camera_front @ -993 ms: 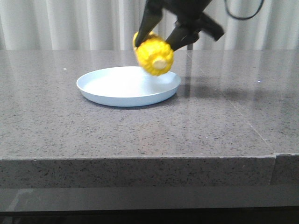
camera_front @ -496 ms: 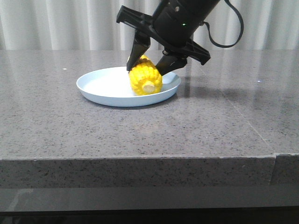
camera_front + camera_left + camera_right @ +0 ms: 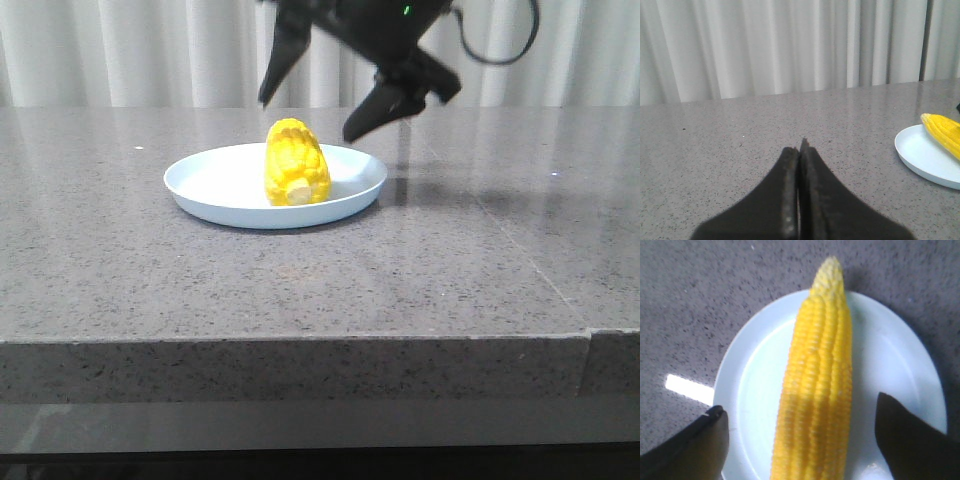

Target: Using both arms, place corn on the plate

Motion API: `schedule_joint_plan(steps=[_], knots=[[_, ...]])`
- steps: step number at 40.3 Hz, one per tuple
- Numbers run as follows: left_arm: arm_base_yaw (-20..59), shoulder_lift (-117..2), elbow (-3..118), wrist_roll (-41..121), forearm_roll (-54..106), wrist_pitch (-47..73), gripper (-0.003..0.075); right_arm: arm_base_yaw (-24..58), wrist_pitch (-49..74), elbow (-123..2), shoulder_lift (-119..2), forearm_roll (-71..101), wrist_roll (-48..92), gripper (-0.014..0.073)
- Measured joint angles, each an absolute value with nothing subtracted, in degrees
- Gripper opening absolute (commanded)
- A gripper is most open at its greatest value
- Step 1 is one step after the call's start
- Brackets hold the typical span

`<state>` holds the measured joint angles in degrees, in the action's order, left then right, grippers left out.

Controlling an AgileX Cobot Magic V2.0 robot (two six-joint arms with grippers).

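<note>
The corn [image 3: 296,163] lies on the plate [image 3: 215,188], resting across the back rim with its pale stub end turned toward the front edge of the bench [image 3: 300,290] and its tapered tip toward the curtain [image 3: 130,50] behind. In the right wrist view the cob [image 3: 817,385] runs lengthwise across the middle of the plate [image 3: 895,355], with bare plate surface on both sides of it.

The right pincer [image 3: 312,115] is released: its 2 prongs are spread wide and hang above the plate, 1 on each side of the corn, neither touching it. The right wrist view confirms this state, with each dark fingertip [image 3: 695,440] standing clear of the cob.

The left pincer [image 3: 799,150] is clenched on nothing: its 2 prongs are pressed together with only a thin seam between them. It sits above bare bench surface, well apart from the plate [image 3: 927,155], which shows only at the edge of that view with the corn [image 3: 942,130] on it. The left pincer does not appear in the front view.

The plate stands flat on the grey speckled bench, nearer the curtain than the bench's front edge.
</note>
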<state>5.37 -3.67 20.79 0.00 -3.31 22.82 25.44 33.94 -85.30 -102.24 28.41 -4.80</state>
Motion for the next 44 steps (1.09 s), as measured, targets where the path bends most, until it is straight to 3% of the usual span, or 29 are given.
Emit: schedule_joint_plan(steps=[3, 13, 19, 26, 35, 44], knots=[[5.37, -3.67, 20.79, 0.0, -3.31, 22.82, -0.002, 25.1, 34.47, -85.3, -99.72, 27.35, -4.8, 0.0536], [5.37, -3.67, 20.79, 0.0, -3.31, 22.82, -0.002, 24.86, 36.7, -85.3, -93.54, 21.56, -4.8, 0.0117], [5.37, -3.67, 20.79, 0.0, -3.31, 22.82, -0.002, 24.86, 37.31, -85.3, -91.22, 17.64, -4.8, -0.002], [5.37, -3.67, 20.79, 0.0, -3.31, 22.82, -0.002, 23.33, 40.03, -85.3, -88.41, 12.85, -4.8, -0.0092], [5.37, -3.67, 20.79, 0.0, -3.31, 22.82, -0.002, 15.79, 45.09, -82.68, -81.93, 9.45, -4.8, -0.0089], [5.37, -3.67, 20.79, 0.0, -3.31, 22.82, -0.002, 6.73, 45.21, -70.24, -69.29, 3.12, -4.8, -0.0089]])
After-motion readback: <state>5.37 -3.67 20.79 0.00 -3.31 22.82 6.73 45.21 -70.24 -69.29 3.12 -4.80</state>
